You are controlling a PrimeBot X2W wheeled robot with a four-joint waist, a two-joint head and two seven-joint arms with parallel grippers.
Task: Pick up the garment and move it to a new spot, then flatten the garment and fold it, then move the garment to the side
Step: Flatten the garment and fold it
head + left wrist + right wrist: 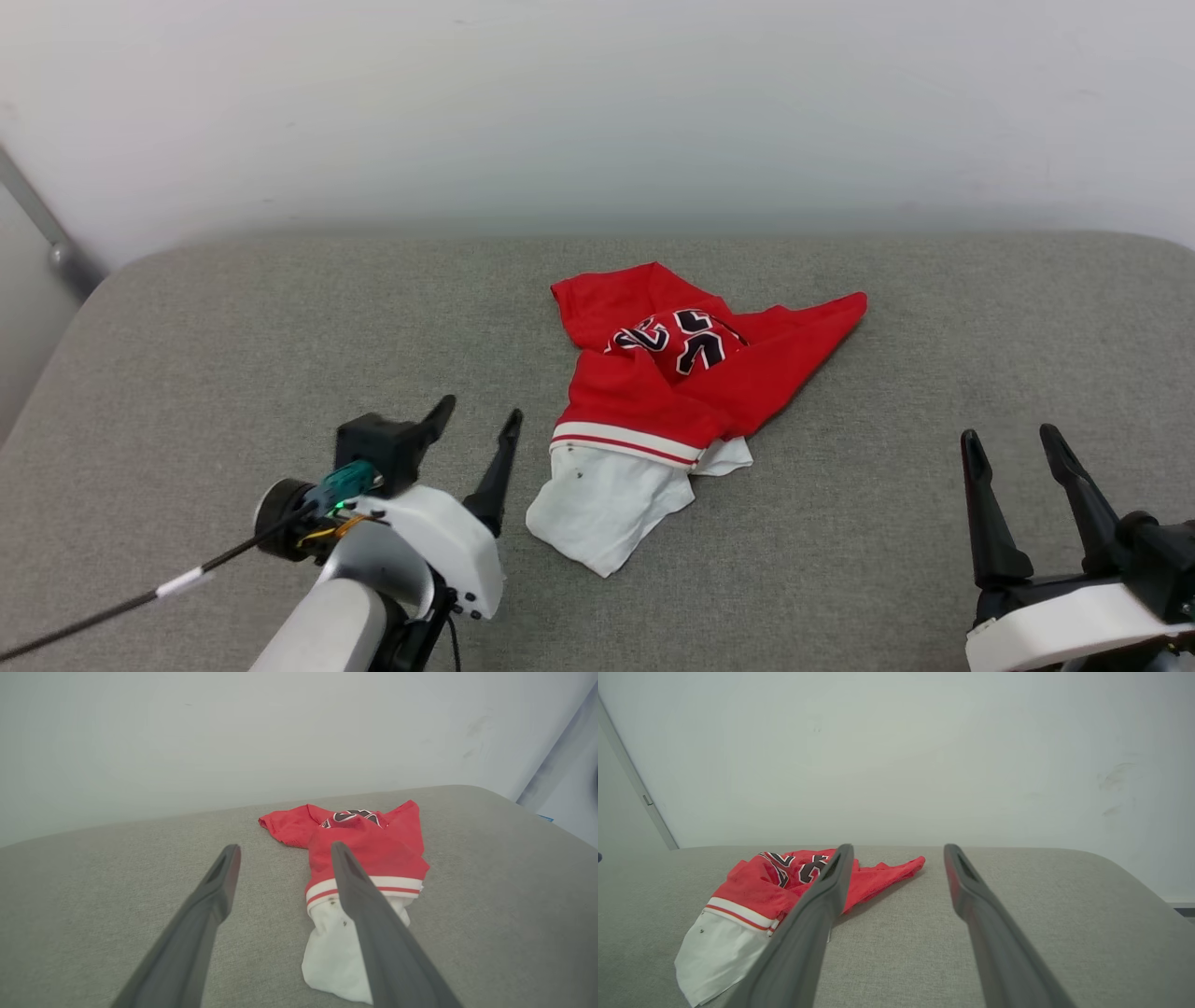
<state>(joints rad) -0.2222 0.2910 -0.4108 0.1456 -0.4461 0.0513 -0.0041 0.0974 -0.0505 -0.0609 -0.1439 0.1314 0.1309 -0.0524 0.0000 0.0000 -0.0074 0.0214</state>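
The garment, a red jersey with black white-edged numerals and a white sleeve below striped trim, lies crumpled mid-surface on the grey cushion. My left gripper hovers open just left of the white sleeve, nothing between its fingers. My right gripper stands open at the lower right, well apart from the cloth. In the left wrist view the garment lies ahead and right of my open left gripper, partly behind the right finger. In the right wrist view the garment lies left of my open right gripper.
The grey cushioned surface spreads wide on both sides of the jersey, ending at rounded back corners. A pale wall runs close behind it. A grey metal bar slants at the far left. A black cable trails from my left wrist.
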